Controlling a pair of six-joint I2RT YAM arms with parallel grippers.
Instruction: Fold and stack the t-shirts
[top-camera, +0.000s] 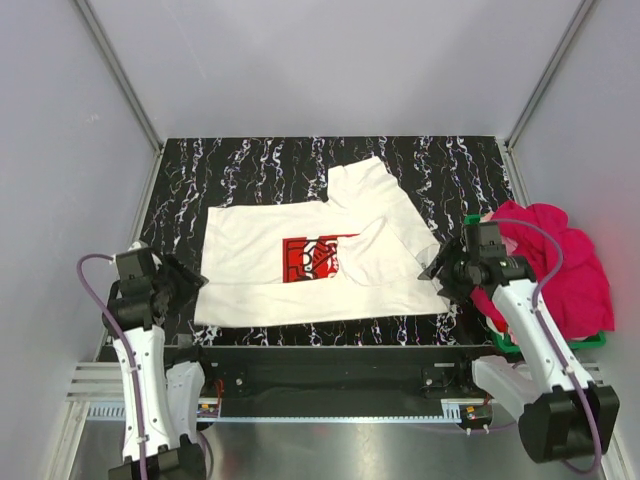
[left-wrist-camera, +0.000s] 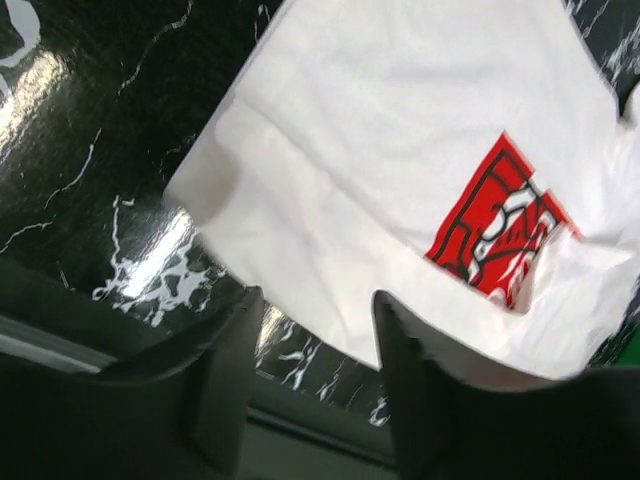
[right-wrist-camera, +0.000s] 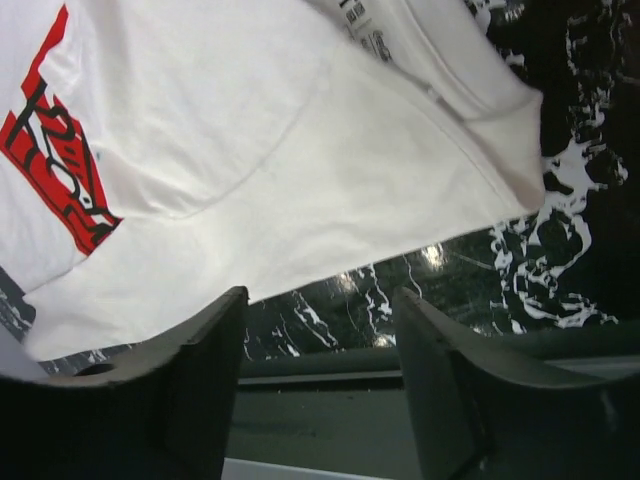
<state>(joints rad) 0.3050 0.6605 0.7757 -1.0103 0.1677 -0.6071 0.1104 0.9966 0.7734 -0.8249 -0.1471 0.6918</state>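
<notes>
White shirt (top-camera: 290, 265) lies spread mid-desk (top-camera: 250, 165), a fold covering part of its red print. Pink shirts (top-camera: 560, 260) are heaped in the basket (top-camera: 590, 342) at the right edge. Left hand (top-camera: 190, 280) and right hand (top-camera: 440, 268) hover beside the white shirt's near corners, both parted and empty. It's light, limp cotton and will likely sag, so pinch those hem corners.
</notes>
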